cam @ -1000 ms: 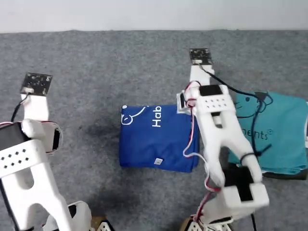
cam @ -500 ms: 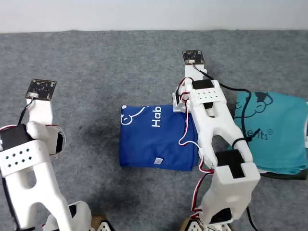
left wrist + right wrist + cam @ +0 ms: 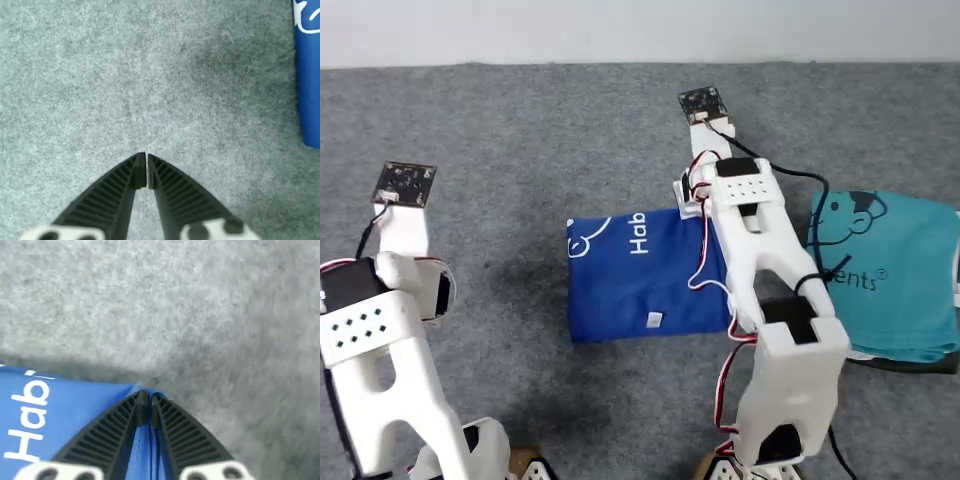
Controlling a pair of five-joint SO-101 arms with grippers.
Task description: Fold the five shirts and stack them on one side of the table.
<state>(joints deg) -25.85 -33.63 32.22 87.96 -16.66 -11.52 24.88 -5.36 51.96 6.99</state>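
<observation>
Blue shirt (image 3: 640,280), corner seemingly pinched in right tool (image 3: 146,402); left tool (image 3: 146,170) closed, well apart.

A grey, felt-like table covering (image 3: 500,200) (mottled, slightly fuzzy) lies flat throughout; a plain white wall strip (image 3: 620,30) runs along the covering's far edge.

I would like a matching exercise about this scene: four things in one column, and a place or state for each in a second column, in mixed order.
Things:
1. folded dark blue cotton shirt with white print
2. teal cotton shirt with cartoon print
3. left end effector
4. right end effector

Places or states:
A. shut, holding nothing
B. at the high view's right edge
C. shut on the blue shirt's corner
D. on the middle of the grey carpeted table

Pairs: 1-D, 2-B, 3-A, 4-C
</observation>
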